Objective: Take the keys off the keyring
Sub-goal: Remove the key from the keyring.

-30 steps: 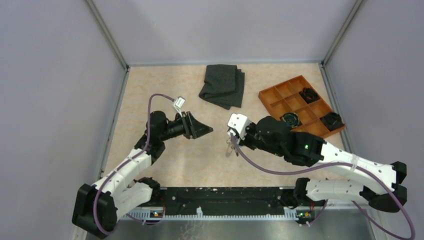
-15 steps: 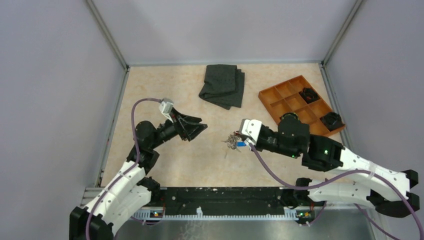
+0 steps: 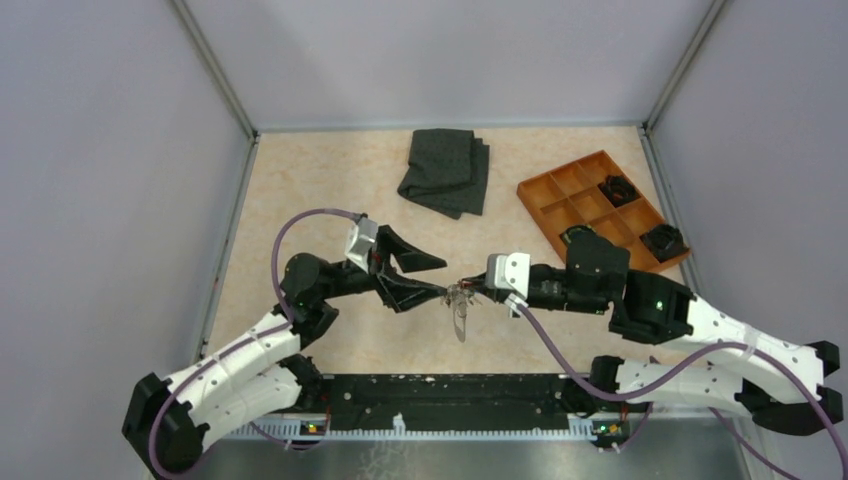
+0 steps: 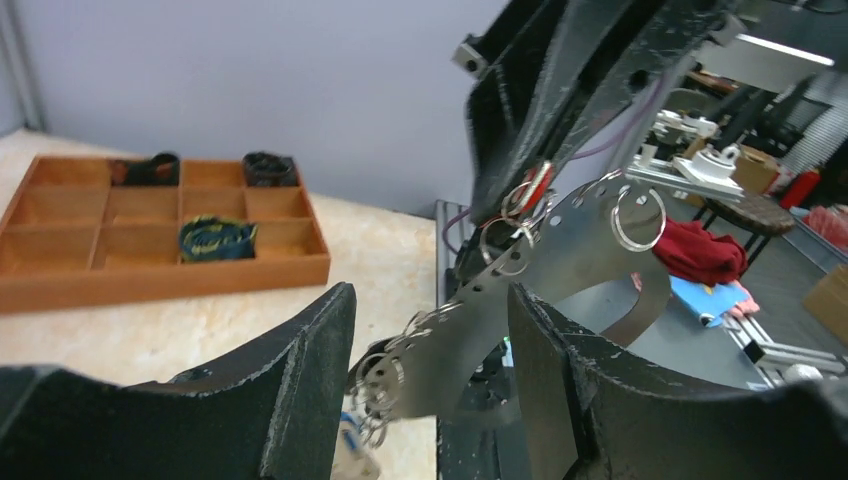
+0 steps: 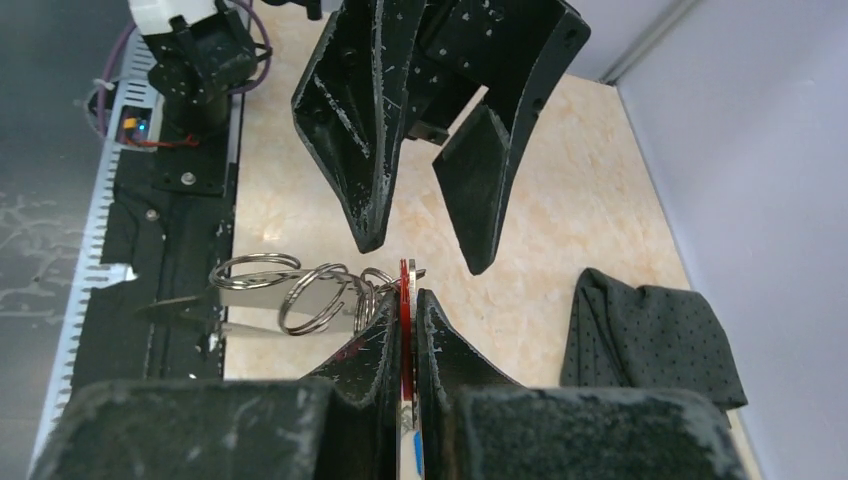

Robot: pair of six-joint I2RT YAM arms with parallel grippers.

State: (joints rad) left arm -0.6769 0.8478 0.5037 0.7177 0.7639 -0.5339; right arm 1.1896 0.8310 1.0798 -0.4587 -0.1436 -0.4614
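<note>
My right gripper is shut on the flat red head of one of the keys; a blue-marked key sits lower in the same pinch. From it the keyring, a pale grey metal band with several small split rings, sticks out to the left. In the top view the keyring hangs between the two arms. My left gripper is open and its fingertips are just short of the keyring. My left gripper faces my right gripper tip to tip.
A folded dark grey cloth lies at the back centre. An orange compartment tray with black clumps stands at the back right, partly behind my right arm. The black base rail runs along the near edge.
My left gripper has swung right and forward to the bunch, staying open. My right gripper has turned and lifted the keys, so the keyring now hangs between the two grippers.
</note>
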